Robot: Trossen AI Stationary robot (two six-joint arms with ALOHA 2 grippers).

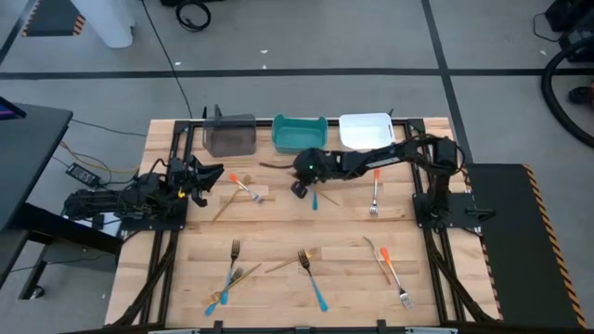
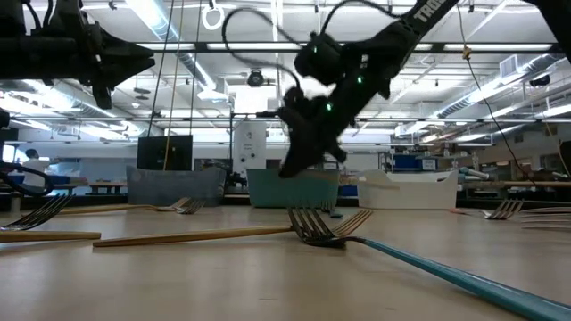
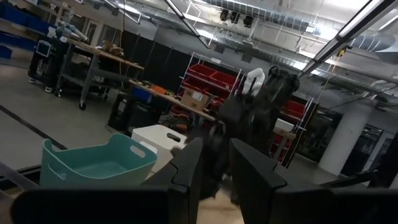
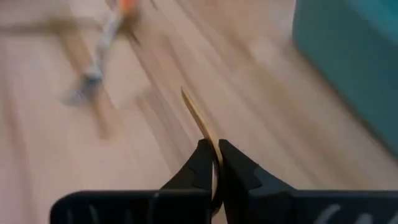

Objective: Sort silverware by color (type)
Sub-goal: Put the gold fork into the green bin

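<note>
My right gripper [image 1: 301, 188] hangs over the table's far middle, in front of the teal bin [image 1: 299, 132], and is shut on a thin gold utensil [image 4: 198, 118]. My left gripper [image 1: 213, 174] waits open at the far left, holding nothing. Silverware lies flat on the table: an orange-handled fork [image 1: 246, 188], a blue-handled piece [image 1: 314, 198], another orange-handled fork [image 1: 375, 193], and more gold, blue and orange ones along the near half, such as a blue-handled fork [image 1: 312, 278]. My right gripper pinches the gold utensil's thin shaft [image 4: 212, 149] between its two fingertips. The fingers slant down and toward the table's left, and the utensil runs on ahead of them, along their line. Its free end [image 4: 185, 93] stands out over the table; the end behind the fingers sticks out too.
A grey bin [image 1: 229, 135], the teal bin and a white bin [image 1: 365, 130] stand in a row along the far edge. In the low view a blue-handled fork [image 2: 339, 234] and a gold utensil [image 2: 187, 236] lie close to the camera.
</note>
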